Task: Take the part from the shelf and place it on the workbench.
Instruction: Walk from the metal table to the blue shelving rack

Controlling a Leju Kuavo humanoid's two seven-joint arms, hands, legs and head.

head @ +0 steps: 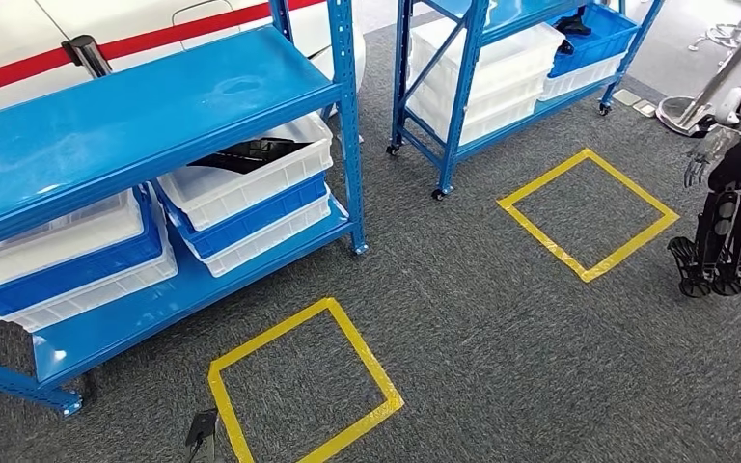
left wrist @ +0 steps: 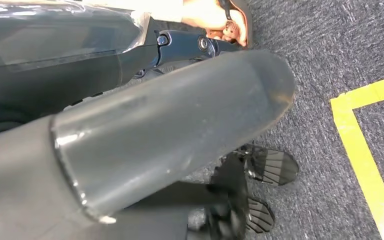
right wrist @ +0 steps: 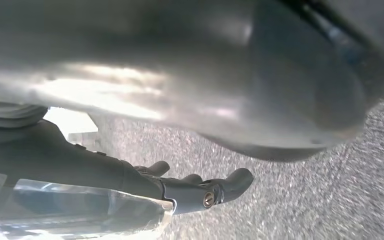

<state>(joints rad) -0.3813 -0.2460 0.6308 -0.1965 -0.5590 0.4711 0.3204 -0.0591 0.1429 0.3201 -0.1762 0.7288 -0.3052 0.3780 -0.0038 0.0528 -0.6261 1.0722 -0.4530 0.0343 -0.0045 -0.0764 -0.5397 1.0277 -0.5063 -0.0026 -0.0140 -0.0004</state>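
Note:
A black part (head: 251,152) lies in the top white bin (head: 280,174) on the bottom level of the near blue shelf (head: 154,106). My left hand (head: 201,434) hangs low out of the head view, over the carpet and well short of the shelf. In the left wrist view its thick grey thumb (left wrist: 170,130) and dark straight fingers (left wrist: 180,42) hold nothing. My right hand (right wrist: 200,190) hangs over the carpet with its dark fingers stretched out and nothing in them.
Stacked white and blue bins (head: 68,260) fill the shelf's left side. A second blue shelf (head: 502,58) stands behind. Two yellow tape squares (head: 299,386) (head: 589,207) mark the carpet. Another humanoid robot (head: 733,193) stands at the right. A person's sandalled foot (left wrist: 230,22) is close by.

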